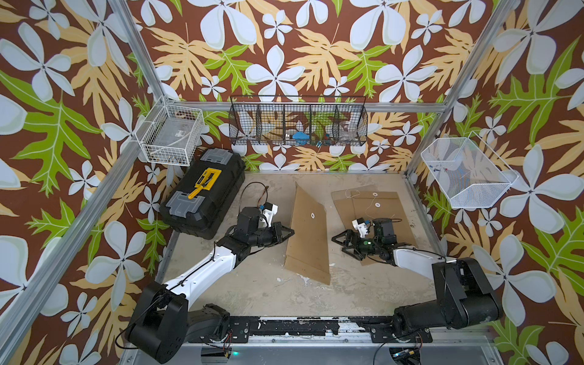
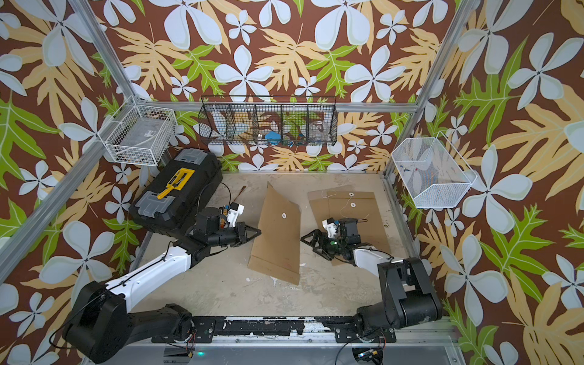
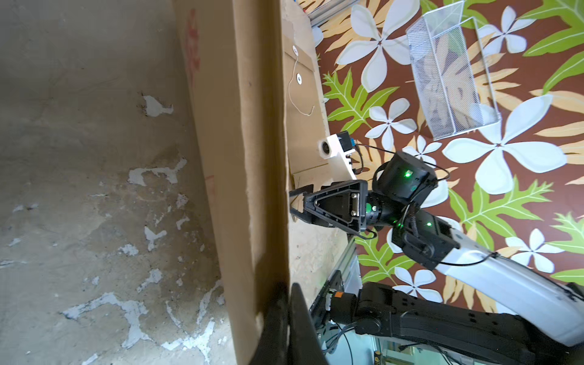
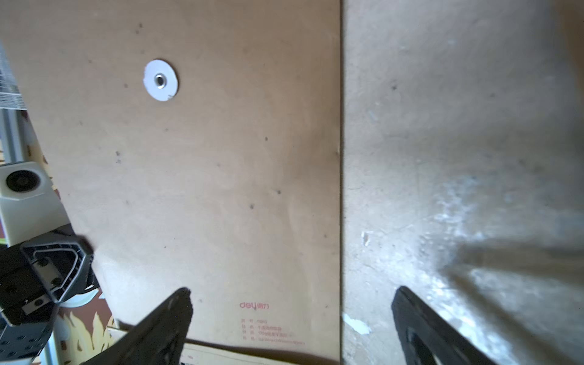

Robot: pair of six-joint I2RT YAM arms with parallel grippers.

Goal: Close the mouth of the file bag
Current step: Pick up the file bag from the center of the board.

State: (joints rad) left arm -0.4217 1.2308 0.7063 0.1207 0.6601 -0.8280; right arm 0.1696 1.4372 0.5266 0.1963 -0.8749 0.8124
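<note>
A brown paper file bag (image 1: 308, 240) (image 2: 278, 243) stands tilted on edge mid-table, with a white button disc (image 1: 312, 216) on the face turned toward the right arm. My left gripper (image 1: 292, 234) (image 2: 259, 234) (image 3: 286, 316) is shut on the bag's left edge (image 3: 240, 158). My right gripper (image 1: 339, 245) (image 2: 308, 241) (image 4: 290, 300) stands open just right of the bag, facing its disc side (image 4: 221, 158), touching nothing. I cannot make out the held bag's mouth.
A second file bag (image 1: 369, 202) (image 3: 303, 104) with a loose white string lies flat at the back right, partly under my right arm. A black toolbox (image 1: 205, 196) sits back left. Wire baskets (image 1: 298, 124) hang on the walls.
</note>
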